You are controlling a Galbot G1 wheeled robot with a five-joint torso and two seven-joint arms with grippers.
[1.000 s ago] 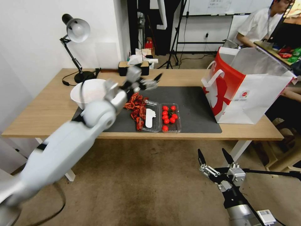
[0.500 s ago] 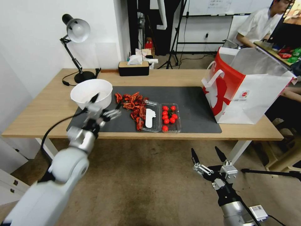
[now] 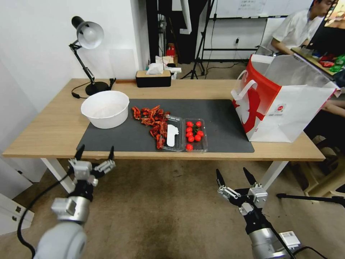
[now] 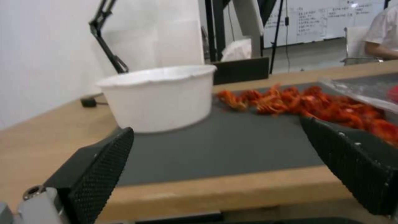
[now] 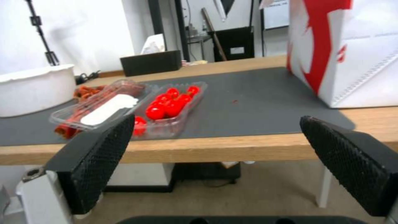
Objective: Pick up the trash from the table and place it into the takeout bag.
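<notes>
Both hands are held in front of the desk (image 3: 54,122) edge, empty: left hand (image 3: 94,155) spread at 7 o'clock, right hand (image 3: 233,175) spread at 5. Takeout bag (image 3: 287,108) stands at 2. We'd judge remaining trash the red scraps (image 3: 151,117); approach from above, pinch low.

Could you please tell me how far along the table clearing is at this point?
Done: cannot be judged; the takeout bag stands upright at the table's right end, its contents hidden. In hand: nothing; the left hand and right hand are held open in front of the table's front edge. Left: a pile of red scraps lies on the mat.
</notes>
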